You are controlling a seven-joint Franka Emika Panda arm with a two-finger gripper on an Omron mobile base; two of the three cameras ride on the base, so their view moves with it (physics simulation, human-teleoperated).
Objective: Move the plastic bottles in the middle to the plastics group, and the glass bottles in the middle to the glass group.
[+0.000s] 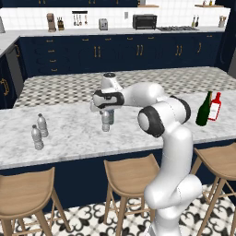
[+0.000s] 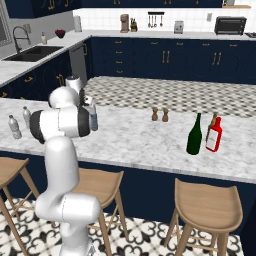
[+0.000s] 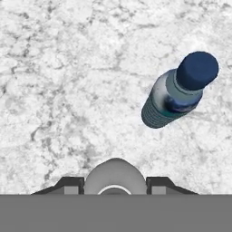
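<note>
**Gripping a clear bottle over the marble island**

Clamping a small ribbed clear grey bottle (image 1: 106,120) from above, the gripper (image 1: 107,113) has its jaws closed on the bottle's upper part, and the bottle stands upright at the middle of the marble counter (image 1: 73,133). In the hand view its grey rounded shoulder sits between the two dark fingertips (image 3: 159,183); whether its base touches the stone or hangs just above it cannot be told.

Just beside it stands the blue-tinted bottle (image 3: 179,90), ribbed on its lower body, with a dark blue cap and a bluish sheen at the shoulder. From the right base view this bottle (image 2: 93,115) is partly hidden behind the arm.

The plastics group (image 1: 39,131) is a pair of clear grey ribbed bottles with grey caps, standing close together, well apart towards the counter's left end.

At the right end the tall dark green bottle (image 2: 194,134), slender with a long narrow neck, stands just beside the red bottle (image 2: 214,135) with its white label. An olive-brown neck pokes up behind the red one. Two small brown shakers (image 2: 159,114) stand farther back.
</note>
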